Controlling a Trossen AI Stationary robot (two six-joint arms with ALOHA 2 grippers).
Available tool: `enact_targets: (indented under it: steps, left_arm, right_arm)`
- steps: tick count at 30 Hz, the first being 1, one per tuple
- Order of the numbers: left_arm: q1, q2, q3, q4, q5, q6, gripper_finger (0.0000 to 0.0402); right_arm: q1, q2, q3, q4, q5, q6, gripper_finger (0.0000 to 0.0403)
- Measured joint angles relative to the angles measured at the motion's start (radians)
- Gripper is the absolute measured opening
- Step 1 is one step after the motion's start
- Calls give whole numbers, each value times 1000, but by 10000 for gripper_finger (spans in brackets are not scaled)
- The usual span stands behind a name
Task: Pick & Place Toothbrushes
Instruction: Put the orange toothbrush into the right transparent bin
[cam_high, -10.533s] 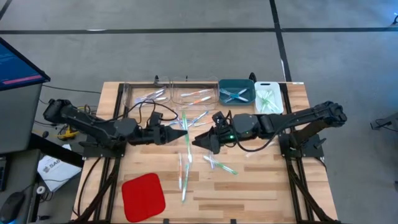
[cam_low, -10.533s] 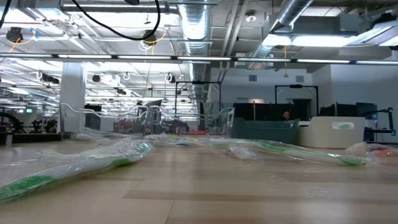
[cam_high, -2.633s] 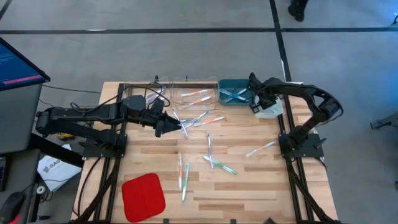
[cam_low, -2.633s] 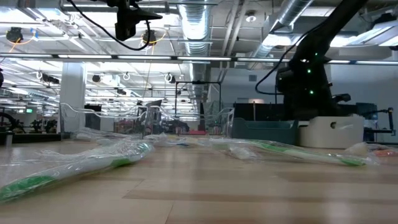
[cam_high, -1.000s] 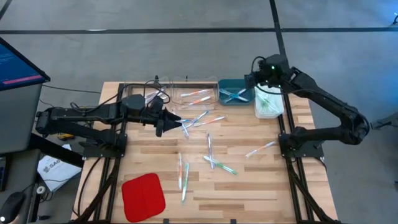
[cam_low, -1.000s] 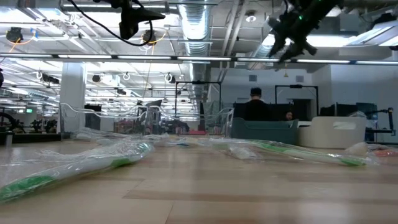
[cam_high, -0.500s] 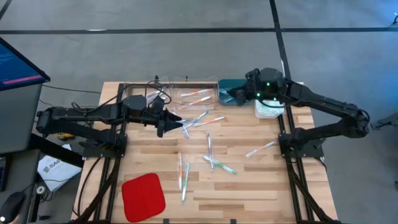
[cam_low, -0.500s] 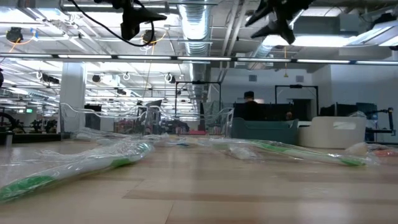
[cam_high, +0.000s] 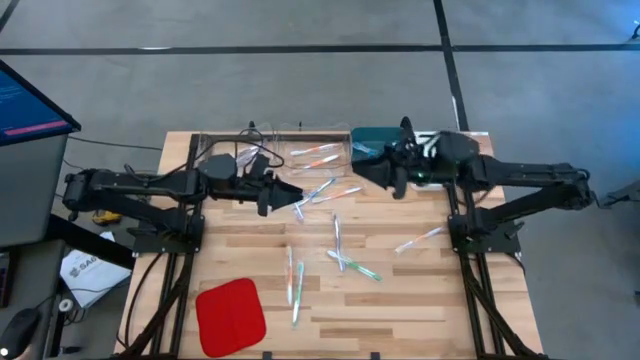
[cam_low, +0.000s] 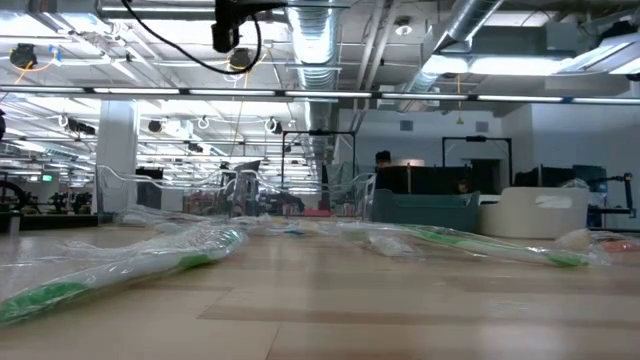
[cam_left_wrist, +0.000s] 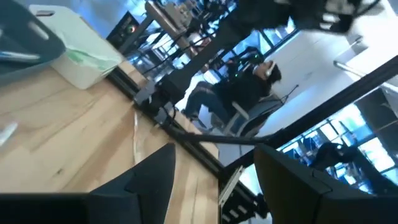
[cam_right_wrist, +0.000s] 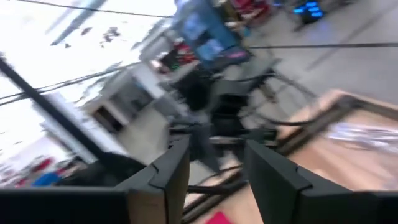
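The left gripper (cam_high: 287, 195) hangs over the middle of the light wooden slatted table (cam_high: 420, 290), its two dark fingers (cam_left_wrist: 152, 177) spread wide with nothing between them, the tips right by a small cluster of thin translucent plastic toothbrushes (cam_high: 322, 190) lying loose on the boards. Across from it, the right gripper (cam_high: 365, 165) reaches in over the front edge of the dark teal plastic bin (cam_high: 375, 140); its fingers (cam_right_wrist: 171, 174) stand apart with a gap between them and nothing held.

More of the toothbrushes lie scattered toward the near side of the table: one upright stick near the centre, a single green-tipped one across its lower end, two more (cam_high: 294, 280) lying side by side further left, and a single one (cam_high: 420, 238) off near the right arm's base. From table height, a wrapped green-accented one (cam_low: 120, 265) lies closest.

Along the far edge, clear plastic bins (cam_high: 310, 152) hold several pieces. A flat red square pad (cam_high: 230, 315) sits at the near left corner, well apart from everything.
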Motion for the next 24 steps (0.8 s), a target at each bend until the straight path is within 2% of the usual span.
enact_targets:
  steps: [4,7,12,15,19,24]
  left_arm:
    - [-48,49,0,59,-100,-59,214]
    - [-79,102,0,117,-112,-122,214]
    - [-167,197,0,231,-126,-194,214]
    - [-219,248,0,285,-137,-230,214]
    - [-273,303,0,313,-149,-272,214]
    - [-313,343,0,315,-201,-337,214]
  right_arm:
    - [95,-12,0,41,0,-10,146]
    - [183,-12,0,27,1,-51,146]
    - [305,-14,0,-123,-2,-51,146]
    - [367,-31,0,-329,2,-19,140]
    - [439,-75,0,-749,3,23,126]
    - [513,-127,0,-1249,144,26,115]
